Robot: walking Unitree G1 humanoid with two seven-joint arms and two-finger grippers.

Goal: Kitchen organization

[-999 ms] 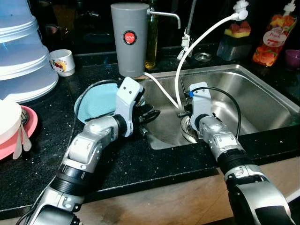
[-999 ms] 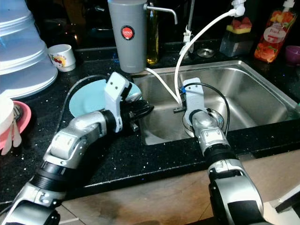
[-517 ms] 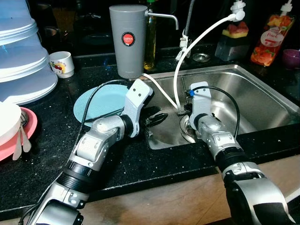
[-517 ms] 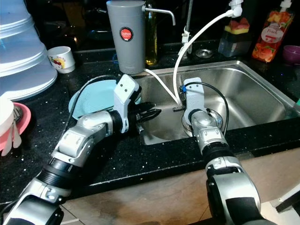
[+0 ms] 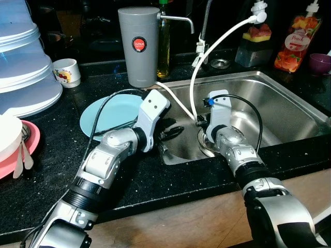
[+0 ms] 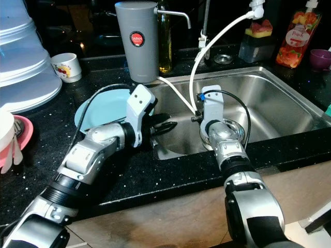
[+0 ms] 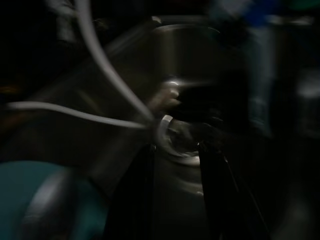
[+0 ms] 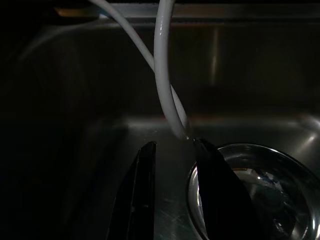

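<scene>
A light blue plate lies flat on the black counter, just left of the steel sink. My left gripper reaches past the plate's right edge over the sink's left rim, open with nothing between its fingers. My right gripper is down inside the sink beside the round drain strainer. It is open and empty, and a white hose hangs just ahead of its fingertips.
A grey water canister and an oil bottle stand behind the plate. A mug, stacked plastic tubs and a pink plate with spoons occupy the left counter. Sponges, a pouch and a purple cup are behind the sink.
My left gripper has moved only slightly and is still out over the sink's rim. The plate stays on the counter. The right arm has hardly moved.
</scene>
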